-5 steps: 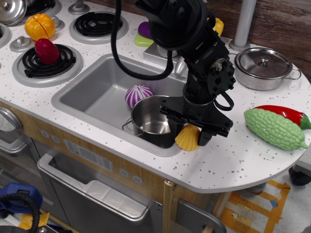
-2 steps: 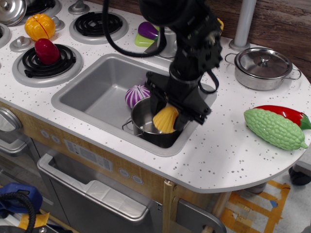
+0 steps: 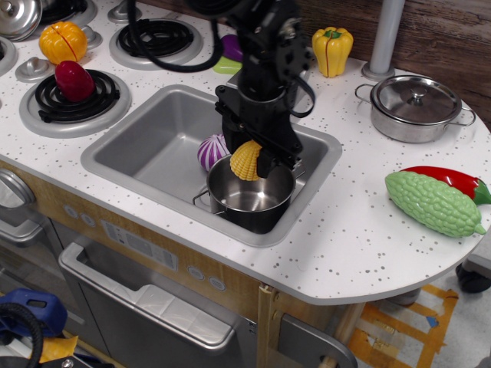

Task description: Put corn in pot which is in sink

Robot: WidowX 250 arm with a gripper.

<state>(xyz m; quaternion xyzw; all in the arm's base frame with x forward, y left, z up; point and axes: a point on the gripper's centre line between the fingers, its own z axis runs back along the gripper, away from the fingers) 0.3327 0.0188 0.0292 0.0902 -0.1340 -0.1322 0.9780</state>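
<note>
The yellow ribbed corn is held in my gripper, which is shut on it. It hangs just above the far rim of the shiny steel pot. The pot stands upright in the front right part of the grey sink; its inside shows only bare steel. My black arm comes down from the top of the frame over the sink's back edge.
A purple-and-white striped vegetable lies in the sink, touching the pot's left side. A lidded steel pan, a yellow bell pepper, a green bumpy gourd and a red chili sit on the right counter. Burners with toy food are at the left.
My gripper carried the corn from the counter at the sink's right front corner leftwards over the pot. It now sits higher and further back, above the pot's far rim.
</note>
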